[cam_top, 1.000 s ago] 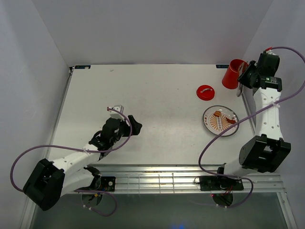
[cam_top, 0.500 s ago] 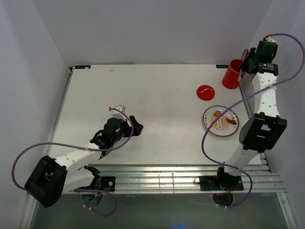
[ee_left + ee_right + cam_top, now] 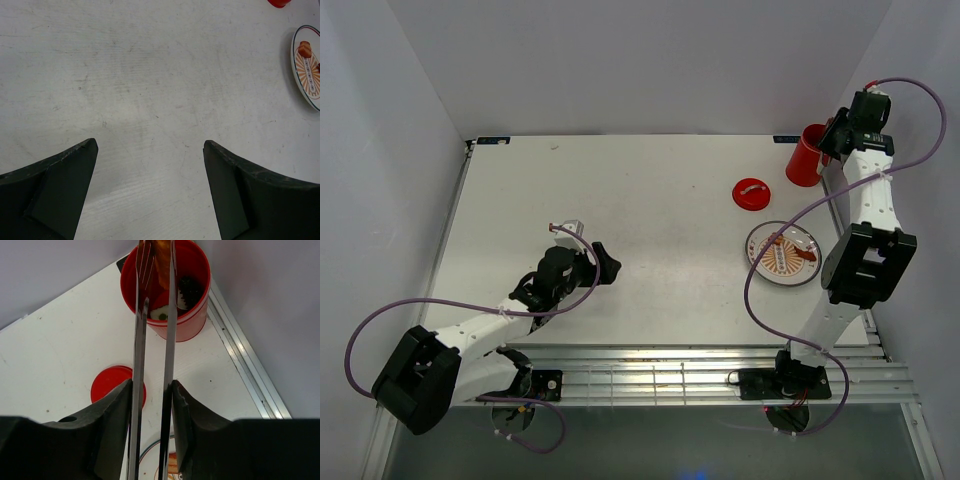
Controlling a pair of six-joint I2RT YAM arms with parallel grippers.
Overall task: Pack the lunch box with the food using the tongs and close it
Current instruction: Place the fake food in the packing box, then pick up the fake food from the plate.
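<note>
Now that the right gripper (image 3: pixel 152 390), clamped on the tongs (image 3: pixel 170 315), has swung them over the box (image 3: pixel 192 325), the food (image 3: pixel 161 260) can drop in; the left gripper (image 3: pixel 150 150) stands open, empty.

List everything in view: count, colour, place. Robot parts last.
table: one, white, under everything
lunch box: one, red, open, far right corner of the table
lid: one, red with a white mark, flat on the table beside the lunch box
plate: one, orange-patterned, on the table nearer the arms than the lid
food: a few brown and reddish pieces on the plate; one piece between the tongs' tips; some inside the lunch box
tongs: one, silver, tips over the lunch box mouth
left jaws: one pair, black, wide open over bare table
right jaws: one pair, black, closed on the tongs
</note>
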